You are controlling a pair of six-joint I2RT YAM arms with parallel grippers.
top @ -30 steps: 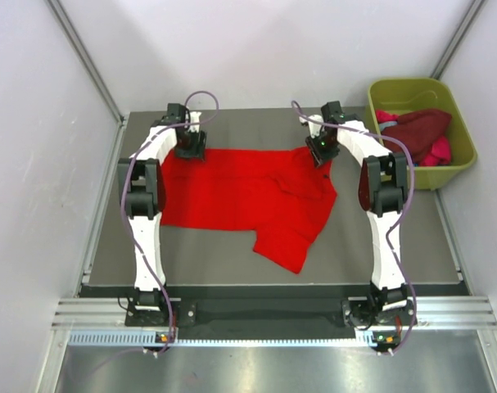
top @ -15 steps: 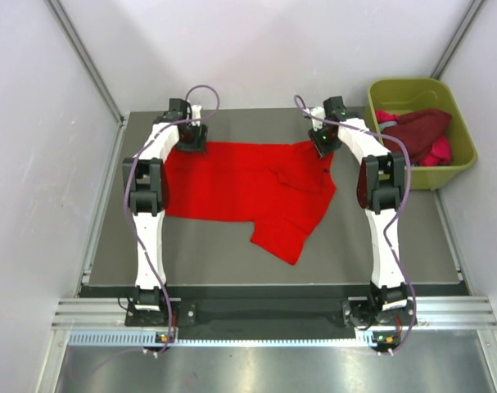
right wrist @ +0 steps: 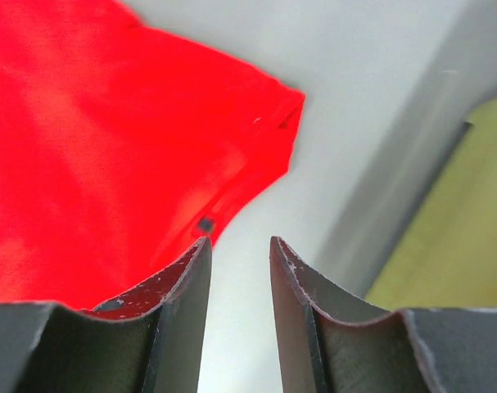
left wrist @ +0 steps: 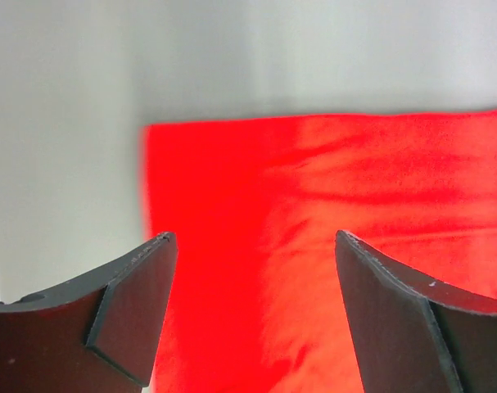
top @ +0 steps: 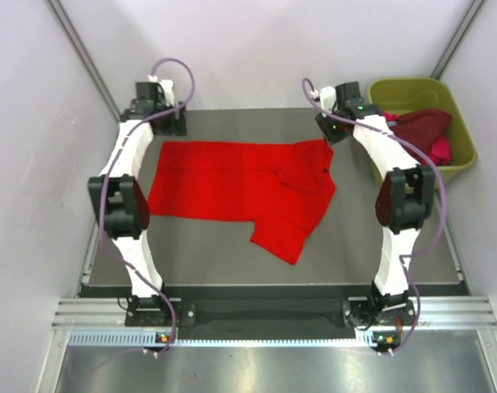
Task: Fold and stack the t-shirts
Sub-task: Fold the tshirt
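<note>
The large bright red t-shirt [top: 240, 184] lies spread on the grey table [top: 207, 254], with one part hanging toward the front [top: 285, 237]. My left gripper [top: 162, 123] is open and empty, raised just beyond the shirt's far left corner; that corner shows under the wide jaws in the left wrist view [left wrist: 314, 205]. My right gripper [top: 334, 131] is open by a narrow gap and empty, just beyond the far right corner, which shows in the right wrist view [right wrist: 109, 123]. A dark maroon t-shirt [top: 418, 127] and a magenta-pink one [top: 439, 150] lie in the tub.
The olive-green plastic tub [top: 412, 86] stands on the table's back right corner and also shows in the right wrist view [right wrist: 465, 246]. White walls close in the back and both sides. A metal rail [top: 273, 315] runs along the near edge.
Both grippers have let go of the red shirt's far edge and moved up and back toward the far side. The shirt has settled flat, its far edge a little further back.
</note>
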